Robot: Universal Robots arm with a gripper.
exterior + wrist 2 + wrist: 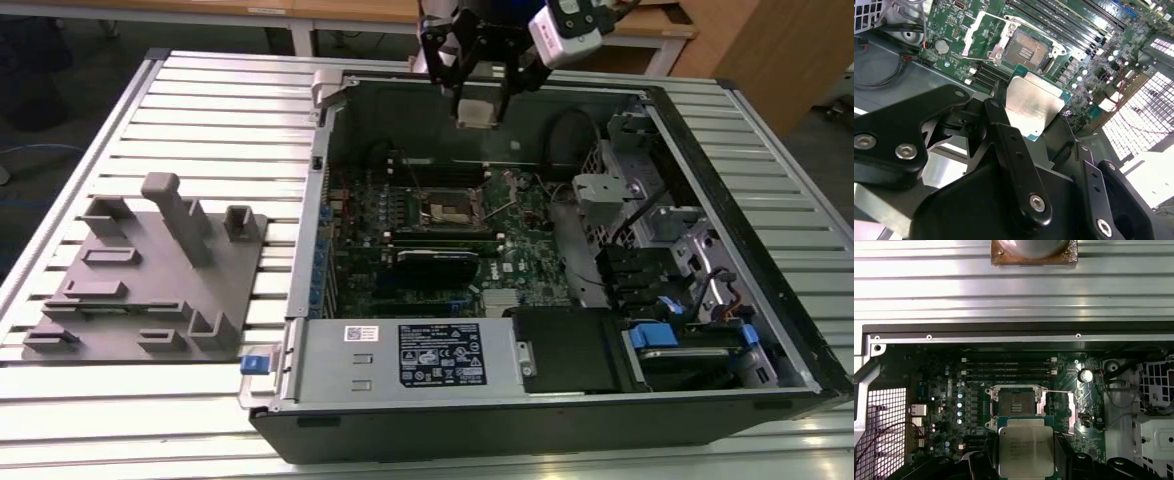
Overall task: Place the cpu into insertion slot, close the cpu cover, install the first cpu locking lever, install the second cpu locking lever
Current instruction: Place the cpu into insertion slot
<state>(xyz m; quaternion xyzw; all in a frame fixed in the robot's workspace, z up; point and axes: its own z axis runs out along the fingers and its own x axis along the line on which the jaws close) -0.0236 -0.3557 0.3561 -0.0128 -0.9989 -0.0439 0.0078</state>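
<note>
My gripper (pixel 478 100) hangs over the far side of the open computer case, shut on the cpu (pixel 478 113). In both wrist views the cpu (pixel 1034 107) (pixel 1025 452) is a flat silvery square clamped by its edges between my black fingers (pixel 1004 135). The insertion slot (pixel 454 210) (pixel 1026 47) (pixel 1015 404) lies open on the green board below, with its contact field bare. The cpu cover (pixel 983 32) stands swung back beside the slot. A thin lever wire (pixel 1056 391) runs along one side of the socket.
The case walls (pixel 327 180) ring the board. Long memory slots (pixel 1009 367) lie beyond the socket, and a black card (pixel 434 262) lies on its near side. A power supply (pixel 400 355) fills the front. A grey fixture tray (pixel 147 270) sits on the slatted table at the exterior view's left.
</note>
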